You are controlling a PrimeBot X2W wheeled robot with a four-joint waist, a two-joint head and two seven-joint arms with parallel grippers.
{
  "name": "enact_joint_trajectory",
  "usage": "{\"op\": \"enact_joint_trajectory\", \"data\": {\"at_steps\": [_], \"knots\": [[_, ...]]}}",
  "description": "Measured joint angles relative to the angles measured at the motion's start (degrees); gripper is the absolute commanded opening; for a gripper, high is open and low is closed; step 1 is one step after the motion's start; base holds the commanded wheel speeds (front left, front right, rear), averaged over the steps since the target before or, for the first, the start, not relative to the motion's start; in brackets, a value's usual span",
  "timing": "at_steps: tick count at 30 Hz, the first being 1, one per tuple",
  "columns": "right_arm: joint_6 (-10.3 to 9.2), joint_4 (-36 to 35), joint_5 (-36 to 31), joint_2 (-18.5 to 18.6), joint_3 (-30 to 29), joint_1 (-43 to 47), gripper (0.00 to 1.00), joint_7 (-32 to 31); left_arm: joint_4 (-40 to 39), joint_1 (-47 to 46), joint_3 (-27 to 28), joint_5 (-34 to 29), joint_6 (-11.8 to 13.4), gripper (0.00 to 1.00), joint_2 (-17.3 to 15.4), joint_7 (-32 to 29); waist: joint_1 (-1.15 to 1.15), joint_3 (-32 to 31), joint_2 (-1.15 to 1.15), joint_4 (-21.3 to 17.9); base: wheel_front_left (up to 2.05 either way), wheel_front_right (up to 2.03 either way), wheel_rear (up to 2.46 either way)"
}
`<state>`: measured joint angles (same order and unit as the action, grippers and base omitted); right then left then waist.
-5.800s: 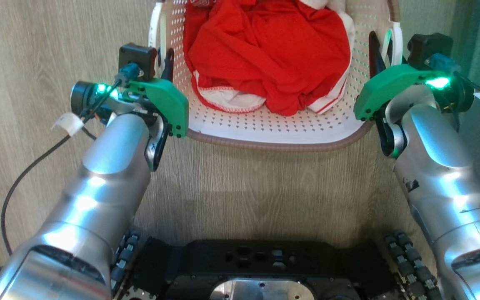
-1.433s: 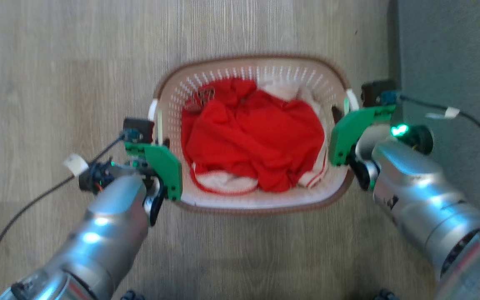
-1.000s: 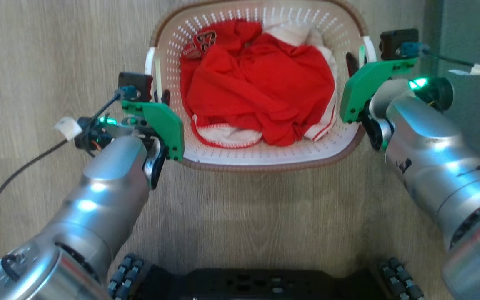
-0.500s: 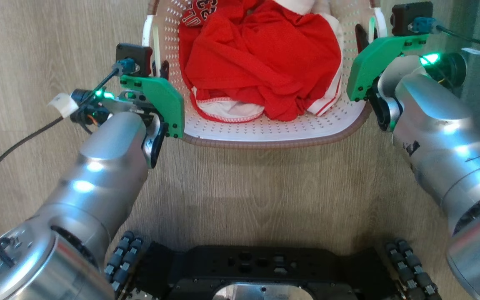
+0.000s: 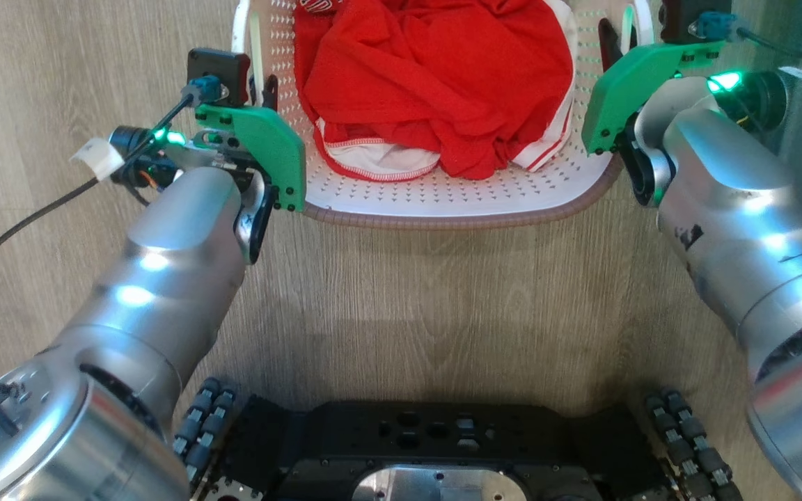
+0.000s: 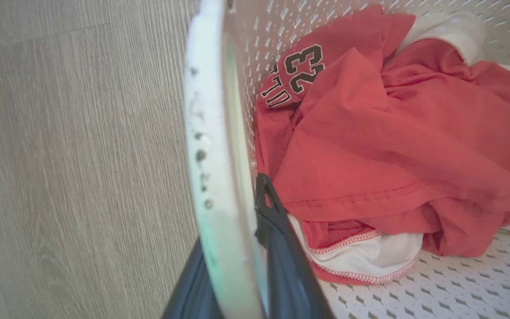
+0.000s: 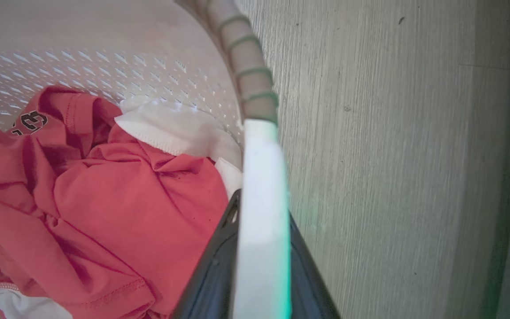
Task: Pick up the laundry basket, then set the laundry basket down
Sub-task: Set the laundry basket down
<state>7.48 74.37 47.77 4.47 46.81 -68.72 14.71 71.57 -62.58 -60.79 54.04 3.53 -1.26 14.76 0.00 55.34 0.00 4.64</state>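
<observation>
While pinched narrow by the left jaws, gripped as a thin white slab: the left handle [image 6: 210, 133] of the laundry basket [image 5: 457, 202], sandwiched between two dark fingers [image 6: 283, 252], one inside the perforated wall, the other outside it. Same hold on the far side of the basket: right jaws narrowed onto the white right handle [image 7: 261, 199], one finger [image 7: 215, 274] inside the basket, its partner outside, with a green tinge along the handle's edge. Just beyond that handle, the brown woven-look rim [image 7: 246, 66] curving away.

Inside the basket, touching the inner fingers or nearly so, a crumpled red shirt [image 6: 392, 133] with dark numerals on a fold, heaped over a white garment [image 7: 171, 128] with red-stitched hems. Bare cream floor of the basket, dotted with small holes, on the side nearest the robot.

Outward from the handles, green brackets [image 5: 269, 149] on both wrists, pressed close to the basket's two sides, then silver forearms [image 5: 164, 278] slanting back from it. From the left wrist, a black cable [image 5: 11, 229] trailing away from the basket.

Under and around the basket, pale wood-grain floor [image 5: 443, 299]; cannot tell whether resting on it or held clear. On the near side of the basket, well apart from its rim, the robot's black base [image 5: 436, 445]. Far end of the basket cut off by the head view's upper edge.
</observation>
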Motion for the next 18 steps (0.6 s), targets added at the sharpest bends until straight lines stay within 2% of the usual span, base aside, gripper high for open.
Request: {"op": "enact_joint_trajectory", "data": {"at_steps": [2,4,6,7,8,9,10,12,13,18], "knots": [[0.0,0.0,-1.0,-0.1,-0.8,-0.2,0.0,0.0,0.0,0.0,0.0,0.0,0.0,0.0,0.0,0.0,0.0,0.1,0.0,0.0,0.0,0.0,0.0],[0.0,0.0,-1.8,-0.1,-1.5,-0.2,0.14,0.0,0.0,0.0,0.0,0.0,0.0,0.0,0.0,0.0,0.0,0.1,0.0,0.0,0.0,0.0,0.0],[0.0,0.0,-2.8,-0.1,-2.3,-0.2,0.27,0.0,-0.1,0.0,0.1,0.0,0.1,0.23,0.0,0.0,0.0,0.2,0.0,0.1,0.0,0.0,0.0],[0.0,0.1,-3.6,-0.1,-2.4,-0.2,0.3,0.0,-0.1,-0.1,0.1,-0.1,0.3,0.39,0.0,0.0,0.0,0.3,0.0,0.1,0.0,0.0,0.0],[0.0,0.1,-4.3,-0.1,-2.6,-0.2,0.34,0.0,-0.1,-0.1,0.1,-0.3,0.6,0.49,0.0,0.0,0.0,0.3,0.0,0.1,0.0,0.0,0.0],[0.0,0.0,-4.7,-0.1,-2.9,-0.2,0.4,0.0,-0.1,-0.2,0.2,-0.3,0.6,0.67,0.0,0.0,0.0,0.3,0.0,0.1,0.0,0.0,0.0],[0.01,0.0,-5.2,-0.2,-3.2,-0.2,0.47,0.0,-0.1,-0.2,0.3,-0.3,0.6,0.79,-0.1,0.0,0.0,0.3,0.0,0.2,0.0,0.0,0.0],[0.01,0.0,-6.0,-0.2,-4.2,-0.2,0.93,0.0,-0.1,-0.2,0.4,-0.3,0.7,0.98,-0.1,0.0,0.0,0.3,0.0,0.2,0.0,0.0,0.0],[0.01,0.0,-6.3,-0.2,-4.6,-0.2,1.0,0.0,-0.1,-0.2,0.4,-0.3,1.1,1.0,-0.1,0.0,0.0,0.4,0.01,0.2,0.0,0.0,0.0],[0.01,0.0,-8.0,-0.2,-6.4,-0.2,1.0,0.0,-0.1,-0.2,0.8,-0.3,1.2,1.0,-0.1,0.0,0.0,0.2,0.0,0.1,0.0,0.0,0.0]]}}
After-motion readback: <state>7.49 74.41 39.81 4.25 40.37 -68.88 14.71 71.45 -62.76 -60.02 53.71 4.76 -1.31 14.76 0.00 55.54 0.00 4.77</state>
